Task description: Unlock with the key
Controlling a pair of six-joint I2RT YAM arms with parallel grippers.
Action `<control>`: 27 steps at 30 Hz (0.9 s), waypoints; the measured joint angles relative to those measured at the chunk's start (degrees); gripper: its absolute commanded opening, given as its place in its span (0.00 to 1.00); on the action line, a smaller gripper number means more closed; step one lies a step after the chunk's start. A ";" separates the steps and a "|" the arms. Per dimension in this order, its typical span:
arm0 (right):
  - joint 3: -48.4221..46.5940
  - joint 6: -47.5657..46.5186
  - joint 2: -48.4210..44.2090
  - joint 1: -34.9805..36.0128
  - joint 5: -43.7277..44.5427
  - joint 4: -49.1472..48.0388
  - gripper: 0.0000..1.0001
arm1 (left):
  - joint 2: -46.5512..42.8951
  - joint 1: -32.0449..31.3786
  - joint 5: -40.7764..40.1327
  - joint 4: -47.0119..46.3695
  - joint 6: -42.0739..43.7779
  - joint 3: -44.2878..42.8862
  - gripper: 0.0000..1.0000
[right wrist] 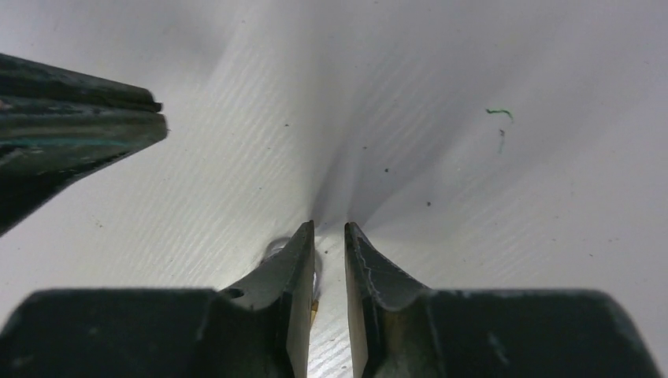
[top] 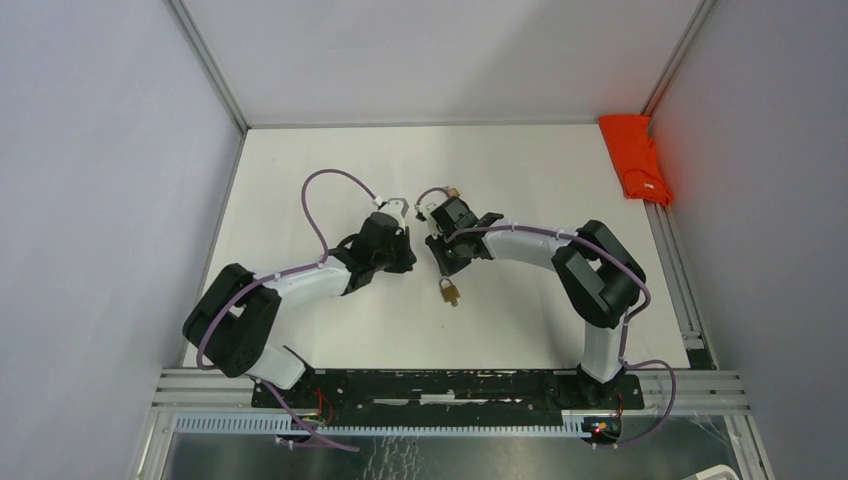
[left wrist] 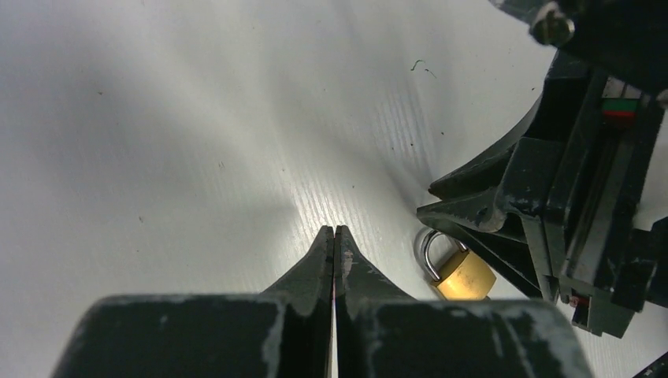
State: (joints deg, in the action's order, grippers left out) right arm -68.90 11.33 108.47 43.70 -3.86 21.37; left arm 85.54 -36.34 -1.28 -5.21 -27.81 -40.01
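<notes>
A small brass padlock (top: 449,291) with a steel shackle lies flat on the white table between the two arms. In the left wrist view the padlock (left wrist: 465,276) sits just right of my left gripper (left wrist: 335,230), whose fingers are pressed together with nothing showing between them. My right gripper (right wrist: 329,227) hovers low over the lock with a narrow gap and bare table between its fingers. The shackle (right wrist: 276,248) peeks out from behind its left finger. From above, the left gripper (top: 408,262) and right gripper (top: 443,266) nearly face each other. A key sticks out of the bottom of the padlock.
An orange folded item (top: 635,158) lies at the back right beside the aluminium frame rail (top: 668,250). White walls close in the table at the back and both sides. Purple cables loop above both wrists.
</notes>
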 measured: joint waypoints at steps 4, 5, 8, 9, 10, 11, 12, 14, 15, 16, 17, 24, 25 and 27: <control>1.42 -0.52 -2.12 -0.68 0.48 0.26 0.36 | -1.18 0.00 -0.20 0.52 0.00 0.00 0.02; 2.08 -0.79 -3.37 -0.81 0.33 0.70 0.38 | -1.75 0.00 -0.59 0.90 0.02 -0.02 0.02; 4.22 -0.96 -7.48 -1.01 -0.17 1.05 0.53 | -4.35 0.00 -3.78 3.30 0.07 -0.59 0.02; 5.35 -0.90 -9.11 -0.81 -0.17 1.01 0.60 | -5.35 0.00 -5.07 3.96 0.11 -0.96 0.02; 6.60 -0.90 -10.75 -0.44 -0.20 1.01 0.61 | -6.49 0.00 -6.64 5.05 0.24 -1.53 0.02; 7.67 -0.72 -12.11 0.04 -0.22 1.09 0.61 | -7.54 0.00 -7.82 5.73 0.35 -1.97 0.02; 8.79 -0.98 -13.44 0.85 -0.24 1.20 0.60 | -9.03 0.00 -9.40 6.62 0.55 -2.56 0.02; 9.70 -1.14 -14.53 2.64 -0.44 1.62 0.61 | -11.50 0.00 -11.17 7.43 0.87 -3.23 0.02; 9.79 -1.14 -14.56 3.37 -0.46 1.68 0.61 | -12.87 0.00 -12.22 8.00 0.98 -3.58 0.02; 9.86 -1.14 -14.32 4.20 -0.46 1.75 0.61 | -13.81 0.00 -12.74 8.33 1.09 -3.78 0.02; 9.88 -1.11 -14.05 4.76 -0.52 1.73 0.61 | -14.82 0.00 -13.57 8.66 1.46 -3.98 0.02; 9.86 0.42 -8.81 6.91 2.67 2.64 0.61 | -18.03 0.20 -15.87 10.82 2.43 -4.15 0.02; 9.57 0.81 -8.61 7.06 3.43 2.67 0.61 | -18.49 0.26 -16.15 11.15 2.45 -4.15 0.02; 9.44 1.46 -8.33 7.32 4.20 2.58 0.61 | -19.47 0.28 -16.55 11.34 2.45 -4.13 0.02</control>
State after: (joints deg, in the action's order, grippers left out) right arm -59.46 12.80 100.14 51.03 0.34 23.94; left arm 66.06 -36.05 -17.82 6.13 -25.36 -44.14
